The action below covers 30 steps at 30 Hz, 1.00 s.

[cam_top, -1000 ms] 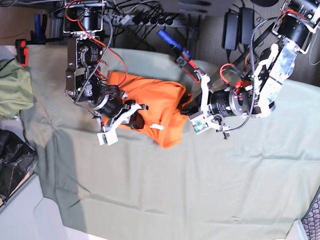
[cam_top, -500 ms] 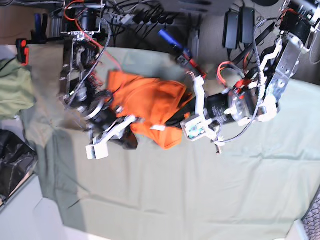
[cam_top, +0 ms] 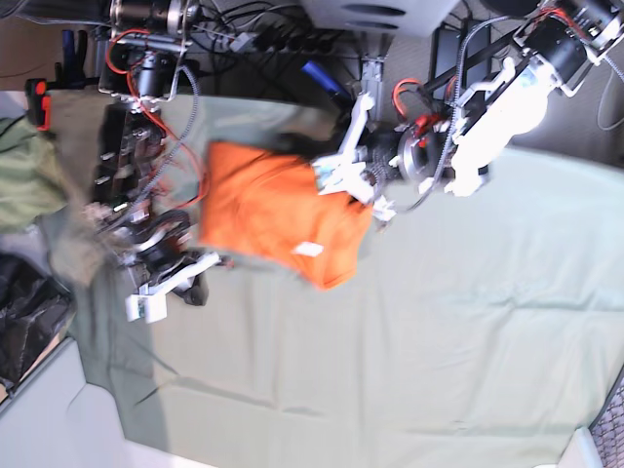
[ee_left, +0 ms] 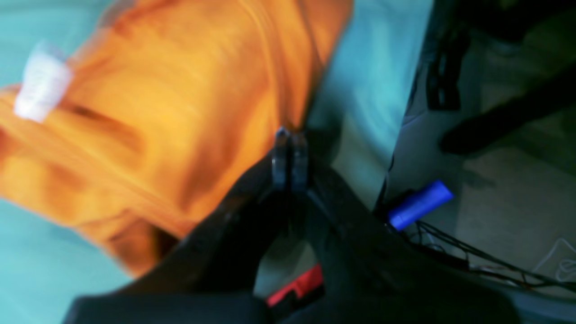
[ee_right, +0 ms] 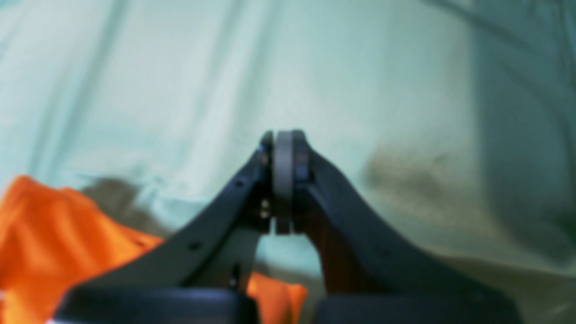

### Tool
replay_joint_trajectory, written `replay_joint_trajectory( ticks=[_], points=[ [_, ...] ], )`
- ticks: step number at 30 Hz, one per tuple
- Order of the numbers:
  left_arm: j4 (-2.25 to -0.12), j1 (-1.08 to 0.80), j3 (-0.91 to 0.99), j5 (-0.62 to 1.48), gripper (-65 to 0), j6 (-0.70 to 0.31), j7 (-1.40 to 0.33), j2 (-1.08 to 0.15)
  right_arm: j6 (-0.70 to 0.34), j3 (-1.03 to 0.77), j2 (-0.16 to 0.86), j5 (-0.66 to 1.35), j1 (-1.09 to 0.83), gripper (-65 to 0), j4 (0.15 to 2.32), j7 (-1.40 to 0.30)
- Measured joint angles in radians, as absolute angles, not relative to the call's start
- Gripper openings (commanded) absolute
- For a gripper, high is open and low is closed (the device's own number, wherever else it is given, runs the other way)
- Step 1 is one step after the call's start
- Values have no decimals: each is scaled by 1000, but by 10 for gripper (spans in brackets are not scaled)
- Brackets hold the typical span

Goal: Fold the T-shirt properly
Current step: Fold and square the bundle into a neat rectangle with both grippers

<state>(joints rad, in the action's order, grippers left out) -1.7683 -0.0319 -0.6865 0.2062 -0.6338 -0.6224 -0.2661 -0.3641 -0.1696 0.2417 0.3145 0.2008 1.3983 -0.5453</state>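
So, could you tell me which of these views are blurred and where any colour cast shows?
Left wrist view: the T-shirt is smeared by motion blur, its white label a streak; the table cloth looks teal. Right wrist view: soft throughout, the shut fingers hazy. Base view: the cloth is sharp, while the arm at the left of the picture is blurred around the right gripper.

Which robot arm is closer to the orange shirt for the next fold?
Probably the left. The left gripper is shut right at the T-shirt edge; the right gripper, also shut, sits over bare table cloth, off the shirt.
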Motion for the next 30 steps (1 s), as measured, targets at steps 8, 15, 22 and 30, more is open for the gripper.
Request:
replay_joint_trajectory(
  ticks=[8,15,22,30],
  points=[
    [-1672,-16,-683,134,-650,-632,-560,-266,-367,-19,246,231,236,-650,1279,-498],
    [-1573,54,-684,119,-650,-628,-533,-266,-368,-1,247,242,233,-650,1277,-536],
    [-1534,131,-687,123,-650,-625,-515,-332,-368,-1,247,288,210,-650,1281,-569],
    [-1505,209,-687,97,-650,-598,-522,-382,-369,-2,292,376,110,-650,1382,-589]
  ],
)
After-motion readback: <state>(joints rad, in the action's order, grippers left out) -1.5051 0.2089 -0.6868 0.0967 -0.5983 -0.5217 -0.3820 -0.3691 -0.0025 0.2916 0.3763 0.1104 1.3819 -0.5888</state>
